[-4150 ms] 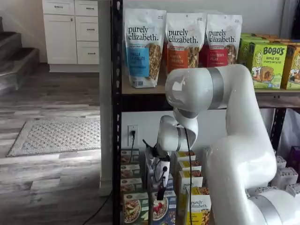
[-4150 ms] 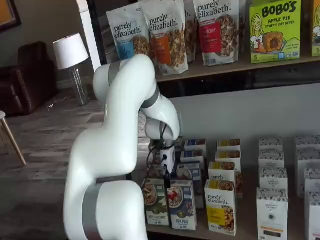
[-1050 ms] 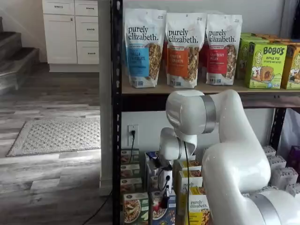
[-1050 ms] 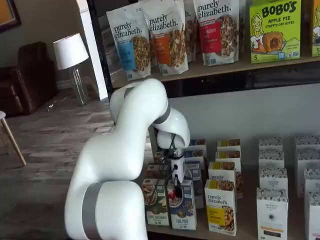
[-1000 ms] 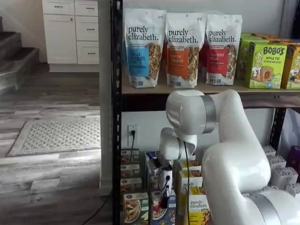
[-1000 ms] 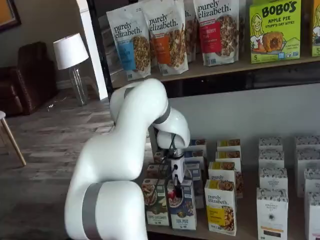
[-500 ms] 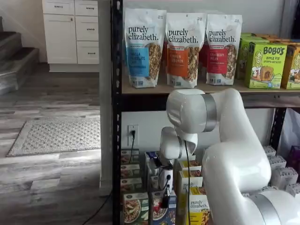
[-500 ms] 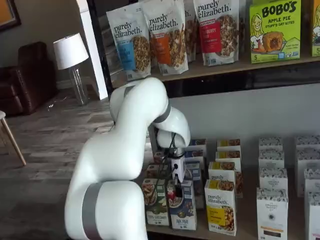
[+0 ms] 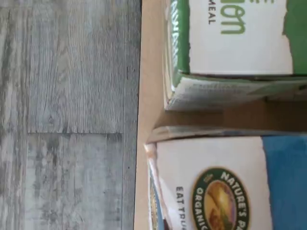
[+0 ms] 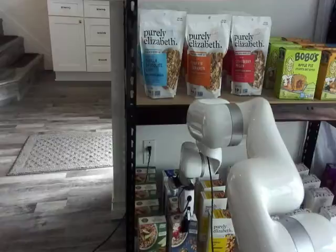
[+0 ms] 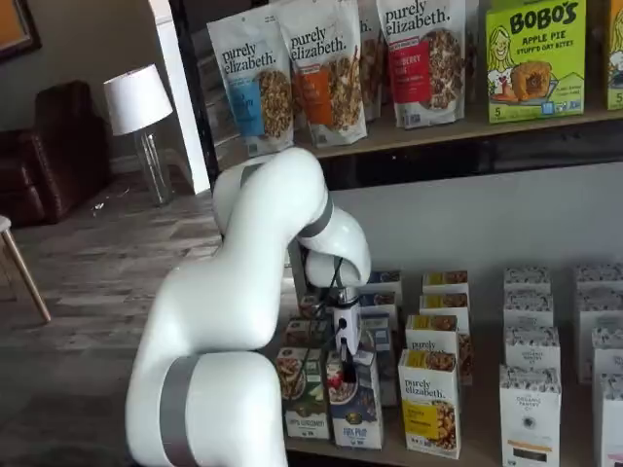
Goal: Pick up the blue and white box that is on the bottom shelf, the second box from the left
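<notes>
The blue and white box (image 11: 358, 409) stands at the front of the bottom shelf (image 11: 479, 428), leaning slightly, between a green-fronted box (image 11: 304, 394) and a yellow "purely elizabeth" box (image 11: 429, 404). My gripper (image 11: 347, 368) comes down from the white arm onto the box's top edge, and its black fingers are shut on that edge. Both shelf views show this grip, with the gripper (image 10: 185, 224) over the box (image 10: 178, 237). In the wrist view the box's white top with the round green logo (image 9: 220, 194) lies close beside the green box (image 9: 230, 48).
More rows of boxes stand behind and to the right on the bottom shelf, including white boxes (image 11: 531, 409). The upper board carries granola bags (image 10: 161, 52) and green Bobo's boxes (image 10: 299, 73). A black rack post (image 10: 130, 131) stands left of the arm. Grey wood floor (image 9: 67, 115) borders the shelf.
The fingers have closed on the top of the blue and white box. The box now leans a little instead of standing straight. The arm has moved down and a little sideways.
</notes>
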Motion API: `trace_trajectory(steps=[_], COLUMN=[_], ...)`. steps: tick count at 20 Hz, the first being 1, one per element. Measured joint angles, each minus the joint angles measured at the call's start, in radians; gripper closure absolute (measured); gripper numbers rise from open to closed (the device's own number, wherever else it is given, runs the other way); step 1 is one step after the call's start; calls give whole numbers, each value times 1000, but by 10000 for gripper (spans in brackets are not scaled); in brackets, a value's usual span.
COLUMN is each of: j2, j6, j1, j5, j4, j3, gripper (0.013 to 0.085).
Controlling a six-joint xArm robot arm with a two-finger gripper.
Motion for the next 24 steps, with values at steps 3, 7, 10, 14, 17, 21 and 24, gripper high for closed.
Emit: trace_trajectory(steps=[3, 7, 10, 14, 17, 21, 24], j2=[-6, -22, -48, -94, -131, -185, -228], j6=[4, 13, 13, -1, -12, -5, -1], j1=[2, 5, 8, 9, 11, 15, 20], j5=[-1, -15, -42, -67, -79, -106, -129], j4=[-3, -10, -9, 8, 22, 16, 15], j3=[8, 38, 84, 154, 208, 292, 360], gripper=[570, 570, 570, 570, 570, 570, 570])
